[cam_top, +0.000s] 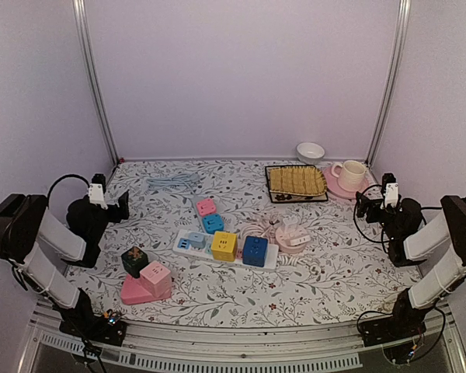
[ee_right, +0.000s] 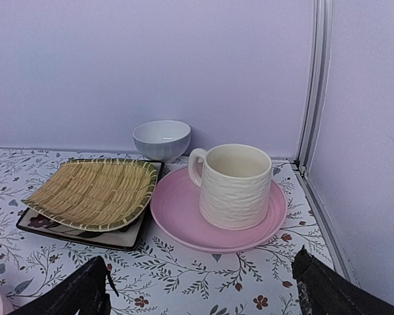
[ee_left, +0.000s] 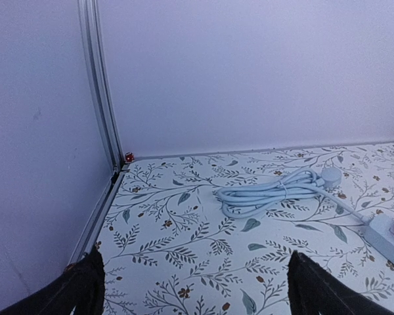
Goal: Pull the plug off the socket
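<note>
Nothing in hand yet. My left gripper is released, its fingers spread to the bottom corners of its wrist view with only the flowered tablecloth between them. In the middle of that view lies a coiled pale blue cable. My right gripper also gapes open and empty. It looks at a cream ribbed mug on a pink saucer, a woven bamboo tray and a small white bowl. None of that is my business.

The job sits in the middle of the top view: a long white power strip lying flat. Three plugs are seated in its top, a small light blue cube plug, a yellow cube plug and a dark blue cube plug. Which one I'm meant to take, I cannot tell.

Both arms are folded back at the left and right edges of the frame, well apart from the strip, so the whole row is in plain sight. The cubes stand upright in their sockets, so I reckon the pull goes straight up. The strip looks light enough to lift with the plug, so one gripper should pin it while the other grips a cube. A pink coiled cord sits just right of the dark blue cube and crowds that side.
</note>
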